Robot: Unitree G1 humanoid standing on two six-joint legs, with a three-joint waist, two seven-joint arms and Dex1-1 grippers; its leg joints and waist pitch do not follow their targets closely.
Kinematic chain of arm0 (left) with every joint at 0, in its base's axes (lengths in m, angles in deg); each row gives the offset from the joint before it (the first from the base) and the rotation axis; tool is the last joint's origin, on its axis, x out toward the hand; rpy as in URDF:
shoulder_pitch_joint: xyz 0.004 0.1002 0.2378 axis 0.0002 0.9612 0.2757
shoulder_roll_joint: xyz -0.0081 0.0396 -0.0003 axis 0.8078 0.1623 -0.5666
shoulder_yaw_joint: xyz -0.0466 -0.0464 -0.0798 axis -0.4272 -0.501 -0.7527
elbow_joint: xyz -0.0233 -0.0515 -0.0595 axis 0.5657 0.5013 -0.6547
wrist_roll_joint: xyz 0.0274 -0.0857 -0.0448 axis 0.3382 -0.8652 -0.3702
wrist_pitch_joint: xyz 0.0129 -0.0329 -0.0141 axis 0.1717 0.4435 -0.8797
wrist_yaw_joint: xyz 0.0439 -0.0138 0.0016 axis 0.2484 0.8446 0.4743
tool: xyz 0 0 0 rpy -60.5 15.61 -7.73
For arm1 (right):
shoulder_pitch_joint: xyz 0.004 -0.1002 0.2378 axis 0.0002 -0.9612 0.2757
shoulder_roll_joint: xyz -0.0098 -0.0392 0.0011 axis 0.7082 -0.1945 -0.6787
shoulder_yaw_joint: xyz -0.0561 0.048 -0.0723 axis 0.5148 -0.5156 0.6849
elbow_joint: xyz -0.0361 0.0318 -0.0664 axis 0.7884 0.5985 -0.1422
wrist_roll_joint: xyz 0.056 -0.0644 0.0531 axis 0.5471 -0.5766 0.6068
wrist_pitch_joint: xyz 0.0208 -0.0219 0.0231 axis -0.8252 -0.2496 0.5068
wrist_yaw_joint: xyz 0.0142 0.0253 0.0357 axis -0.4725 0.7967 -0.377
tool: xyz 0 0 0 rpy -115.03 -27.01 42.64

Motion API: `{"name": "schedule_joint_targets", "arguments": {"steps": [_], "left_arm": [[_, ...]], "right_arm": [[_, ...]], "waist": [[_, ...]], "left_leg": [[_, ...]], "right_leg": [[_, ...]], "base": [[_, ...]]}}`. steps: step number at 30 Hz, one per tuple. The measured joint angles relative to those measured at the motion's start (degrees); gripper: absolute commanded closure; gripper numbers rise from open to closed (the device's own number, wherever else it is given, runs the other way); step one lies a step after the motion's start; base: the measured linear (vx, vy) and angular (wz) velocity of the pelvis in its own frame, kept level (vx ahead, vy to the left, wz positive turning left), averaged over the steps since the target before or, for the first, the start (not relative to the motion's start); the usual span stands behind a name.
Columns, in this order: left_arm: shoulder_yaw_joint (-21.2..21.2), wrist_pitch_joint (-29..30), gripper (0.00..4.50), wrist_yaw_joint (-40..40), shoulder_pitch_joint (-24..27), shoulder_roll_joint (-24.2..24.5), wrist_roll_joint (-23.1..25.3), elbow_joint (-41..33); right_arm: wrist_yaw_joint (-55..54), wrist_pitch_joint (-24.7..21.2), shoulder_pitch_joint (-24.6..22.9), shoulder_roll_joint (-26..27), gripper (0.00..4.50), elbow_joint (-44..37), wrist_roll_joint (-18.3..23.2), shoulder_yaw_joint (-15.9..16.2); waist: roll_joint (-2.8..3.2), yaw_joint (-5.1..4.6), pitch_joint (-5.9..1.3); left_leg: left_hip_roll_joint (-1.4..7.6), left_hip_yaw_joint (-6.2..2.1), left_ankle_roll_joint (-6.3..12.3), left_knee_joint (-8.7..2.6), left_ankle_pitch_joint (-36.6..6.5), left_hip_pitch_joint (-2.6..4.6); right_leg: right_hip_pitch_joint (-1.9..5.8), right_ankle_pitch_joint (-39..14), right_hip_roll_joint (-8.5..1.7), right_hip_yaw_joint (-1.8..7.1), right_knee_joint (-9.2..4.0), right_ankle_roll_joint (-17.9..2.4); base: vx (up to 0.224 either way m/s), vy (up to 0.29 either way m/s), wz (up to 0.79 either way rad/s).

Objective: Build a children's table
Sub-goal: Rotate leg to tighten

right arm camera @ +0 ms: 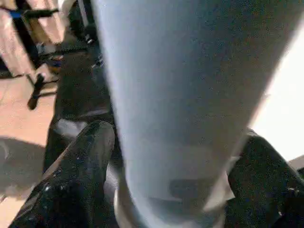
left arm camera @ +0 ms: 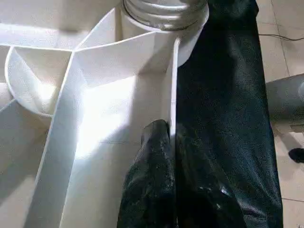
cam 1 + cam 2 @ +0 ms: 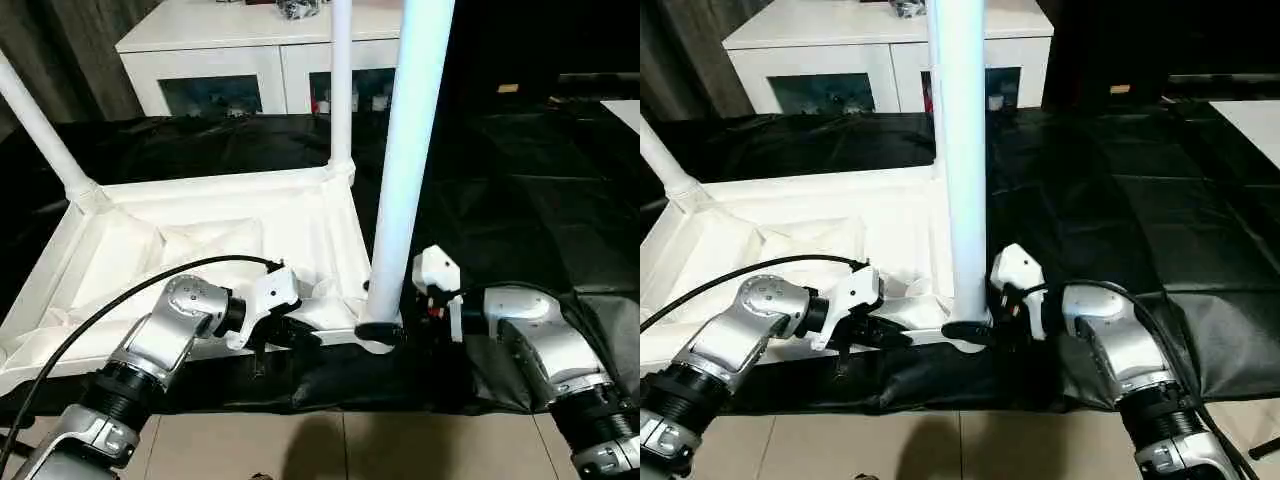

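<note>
On the black-covered bench (image 3: pixel 520 190) the table top (image 3: pixel 200 250) lies ribs up, three legs standing. My right claw (image 3: pixel 385 330) is closing around the near leg (image 3: pixel 405 170) at its base, a finger (image 1: pixel 71 185) on either side. My left claw (image 2: pixel 166 156) pinches the near rim (image 2: pixel 172 85). I judge this plastic light, stiff and slick, so holding low by the socket and bracing the rim should suit. Leg tops are cut off; the thread is hidden, so its seating is unclear.
</note>
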Motion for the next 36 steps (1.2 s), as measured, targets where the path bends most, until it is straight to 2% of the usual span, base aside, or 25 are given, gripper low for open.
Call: {"name": "schedule_joint_targets", "arguments": {"steps": [8, 14, 18, 20, 26, 31, 33, 36], "left_arm": [[0.05, 0.02, 4.50, -0.19, -0.06, -0.12, 0.02, 0.43], [0.06, -0.76, 4.50, 1.20, -0.29, -0.85, 0.72, 1.36], [-0.14, -1.10, 4.50, 7.64, -3.34, -5.00, 2.41, 6.35], [-0.78, -0.02, 4.50, 12.65, -6.11, -8.80, 3.63, 10.67], [-2.15, 2.83, 4.50, 24.05, -11.57, -16.20, 4.52, 19.51], [-3.34, 3.33, 4.50, 30.83, -14.87, -19.89, 5.13, 24.91], [-3.84, 3.12, 4.50, 33.00, -16.36, -21.00, 5.16, 27.20], [-4.37, 3.10, 4.50, 33.22, -16.40, -20.93, 5.12, 27.37]], "right_arm": [[0.02, 0.59, 0.44, -0.21, 1.88, 1.06, -0.26, 0.15], [-1.37, 0.68, 0.39, 0.05, 1.94, 1.75, -0.47, 0.03], [-10.72, 0.00, 0.84, 4.24, 1.94, 5.45, -1.68, -3.29], [-18.34, -1.08, 1.96, 6.94, 1.94, 7.82, -2.77, -5.58], [-36.09, -3.42, 4.85, 12.57, 1.96, 11.30, -6.69, -8.87], [-48.74, -4.71, 7.80, 17.52, 2.03, 14.93, -8.81, -11.55], [-54.32, -3.54, 9.52, 19.36, 2.03, 17.35, -10.86, -11.53], [-54.83, -1.39, 9.47, 20.01, 2.03, 17.77, -11.17, -11.54]], "waist": [[0.02, 0.05, -0.02], [0.04, 0.01, -0.03], [0.05, -0.36, -0.09], [0.25, -0.64, -0.22], [0.64, -1.45, -0.51], [0.82, -1.81, -0.64], [0.84, -1.91, -0.64], [0.91, -2.04, -0.69]], "left_leg": [[0.00, 0.00, 0.00, 0.04, 0.00, 0.02], [0.00, -0.01, 0.00, 0.11, 0.00, 0.09], [-0.02, -0.01, 0.00, 0.21, 0.01, 0.32], [-0.07, 0.00, 0.00, 0.35, 0.00, 0.41], [-0.20, 0.15, 0.00, 0.35, 0.00, 0.71], [-0.22, 0.18, 0.00, 0.28, 0.00, 0.81], [-0.23, 0.18, 0.00, 0.22, 0.00, 0.78], [-0.24, 0.20, 0.01, 0.17, -0.02, 0.79]], "right_leg": [[0.02, 0.00, 0.00, 0.00, 0.02, 0.00], [0.10, 0.01, 0.00, 0.00, 0.06, -0.01], [0.33, 0.09, 0.00, 0.06, 0.03, -0.14], [0.44, 0.10, -0.01, 0.19, 0.03, -0.14], [0.63, 0.09, -0.02, 0.52, -0.02, -0.13], [0.67, -0.05, -0.01, 0.57, -0.07, 0.11], [0.58, -0.06, -0.01, 0.58, -0.09, 0.13], [0.59, -0.04, -0.01, 0.60, -0.10, 0.08]], "base": [[0.000, 0.000, 0.00], [0.000, 0.000, 0.00], [0.000, 0.000, 0.00], [0.000, 0.000, 0.00], [0.000, 0.000, 0.00], [0.000, 0.000, 0.00], [0.000, 0.000, 0.00], [0.000, 0.000, 0.00]]}}
